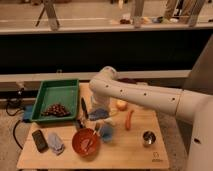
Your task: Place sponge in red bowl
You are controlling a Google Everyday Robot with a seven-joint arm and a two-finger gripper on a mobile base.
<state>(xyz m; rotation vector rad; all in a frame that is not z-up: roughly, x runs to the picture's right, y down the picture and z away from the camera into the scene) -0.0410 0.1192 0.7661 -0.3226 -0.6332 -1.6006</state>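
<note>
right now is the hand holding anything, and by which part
Cannot tell: the hand is up at the sponge, but no grip shows clearly.

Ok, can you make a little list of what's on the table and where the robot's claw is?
claw: up at the sponge, over mid table
sponge: up at the claw, not in the bowl
bowl: red, at the front edge
cup: blue, just right of the bowl
tray: green, back left
job: not done yet
</note>
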